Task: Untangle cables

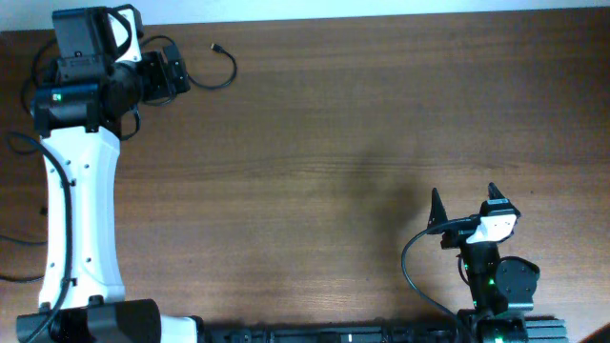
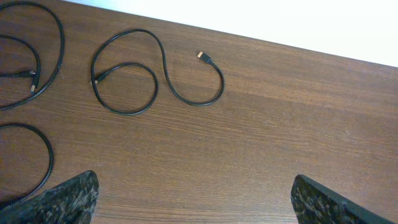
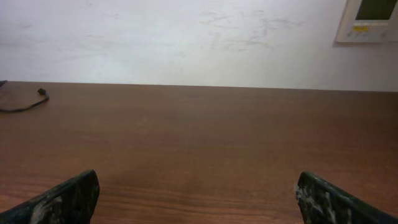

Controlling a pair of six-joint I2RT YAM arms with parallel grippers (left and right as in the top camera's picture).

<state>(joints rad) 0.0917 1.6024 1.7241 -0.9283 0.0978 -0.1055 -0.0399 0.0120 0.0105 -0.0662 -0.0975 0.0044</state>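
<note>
In the left wrist view three thin black cables lie apart on the brown table. One cable [image 2: 158, 68] forms an S-shaped loop, with one light-tipped plug at its right end. A second cable [image 2: 59, 37] loops at the top left. A third cable [image 2: 46, 155] curves at the lower left. My left gripper [image 2: 196, 202] is open and empty, high above the table. The overhead view shows cables on both sides of my left gripper [image 1: 184, 71]. My right gripper [image 1: 465, 197] is open and empty at the front right, far from the cables. One cable end [image 3: 28, 106] shows far off in the right wrist view, well beyond the right gripper [image 3: 199, 199].
The white left arm [image 1: 81, 191] runs along the table's left side. The table's far edge [image 2: 280, 46] meets a white wall close behind the cables. A wall panel [image 3: 370, 18] hangs at the upper right of the right wrist view.
</note>
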